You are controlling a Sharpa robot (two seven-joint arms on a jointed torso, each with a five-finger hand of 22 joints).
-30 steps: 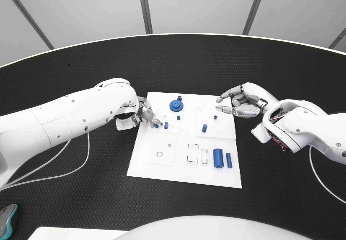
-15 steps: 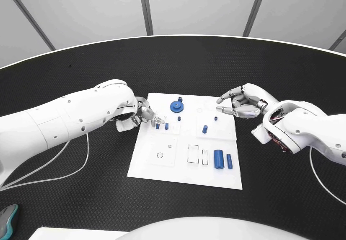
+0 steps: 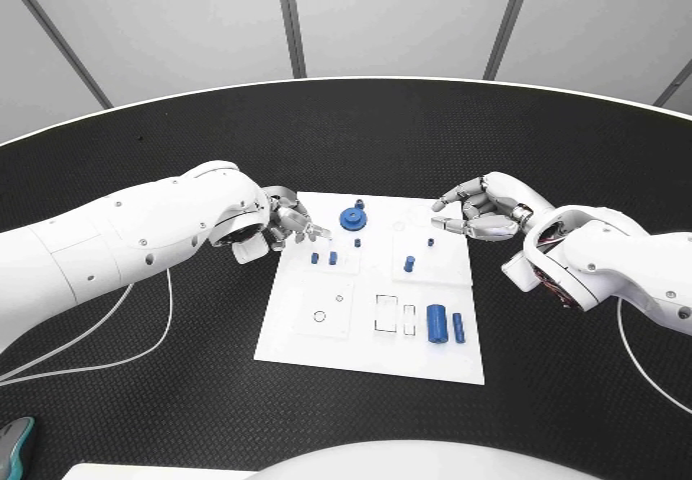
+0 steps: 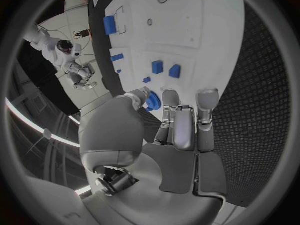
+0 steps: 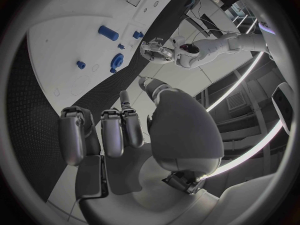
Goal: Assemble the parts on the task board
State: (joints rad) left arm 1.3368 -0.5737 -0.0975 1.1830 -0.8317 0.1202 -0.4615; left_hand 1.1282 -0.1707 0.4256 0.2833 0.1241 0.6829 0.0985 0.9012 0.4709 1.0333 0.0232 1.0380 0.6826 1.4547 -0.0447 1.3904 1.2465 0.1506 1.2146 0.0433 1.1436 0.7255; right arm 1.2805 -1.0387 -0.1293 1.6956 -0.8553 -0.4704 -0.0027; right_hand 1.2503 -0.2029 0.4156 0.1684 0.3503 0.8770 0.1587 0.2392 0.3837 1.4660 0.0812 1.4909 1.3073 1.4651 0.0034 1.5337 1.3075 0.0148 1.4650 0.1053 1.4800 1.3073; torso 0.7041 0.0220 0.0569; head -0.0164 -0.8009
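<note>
No readable writing or brand marks found on the white board (image 3: 325, 335) or on the blue pieces.

Board located at the centre of the black table (image 3: 144, 400), between the two hands. Blue gear-like disc (image 3: 353, 213) seated near the far edge; two short blue pegs (image 3: 323, 258) standing side by side on the left part; one blue peg (image 3: 410, 264) near the middle; two longer blue cylinders (image 3: 446, 321) lying side by side near the right front corner.

Left hand (image 3: 289, 225) positioned over the far left corner of the board, fingers loosely spread, nothing grasped. Right hand (image 3: 480, 208) positioned over the far right corner, fingers curled inward, thumb close to fingertips; grasp of any piece not discernible.

Left wrist view: fingers (image 4: 208, 102) extended and empty, reaching toward the disc (image 4: 153, 101). Right wrist view: fingers (image 5: 112, 132) bent, nothing visible between them.
</note>
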